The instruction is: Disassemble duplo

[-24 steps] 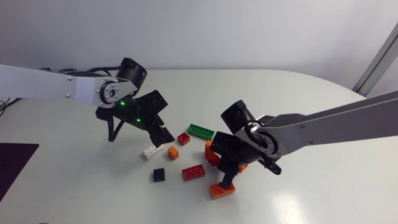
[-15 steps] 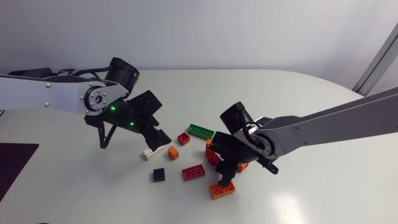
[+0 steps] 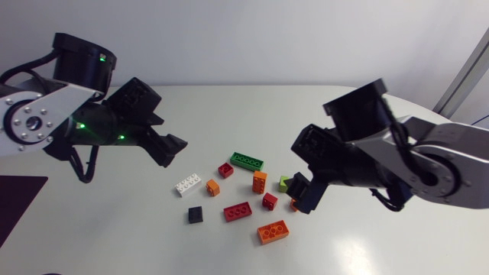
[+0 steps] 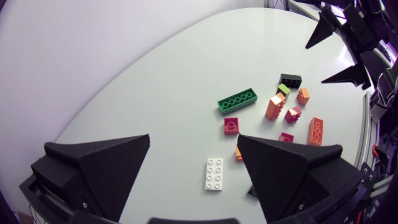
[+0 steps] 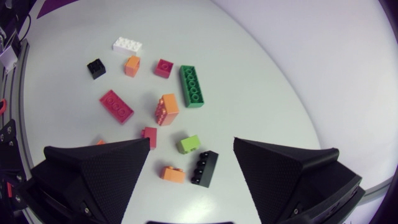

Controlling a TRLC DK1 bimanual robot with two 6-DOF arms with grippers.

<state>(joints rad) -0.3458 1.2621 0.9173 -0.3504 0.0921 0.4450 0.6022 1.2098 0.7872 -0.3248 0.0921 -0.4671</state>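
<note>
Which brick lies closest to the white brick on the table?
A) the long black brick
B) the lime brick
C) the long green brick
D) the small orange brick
D: in the head view the small orange brick sits just beside the white brick, nearer than any other option.

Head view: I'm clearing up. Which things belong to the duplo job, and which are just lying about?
Job: white eight-stud plastic brick; long green plastic brick; oblong red plastic brick; oblong orange plastic brick; small black plastic brick; the other small plastic bricks.
Lying about: dark purple flat patch at the left edge, perhaps a mat.
</note>
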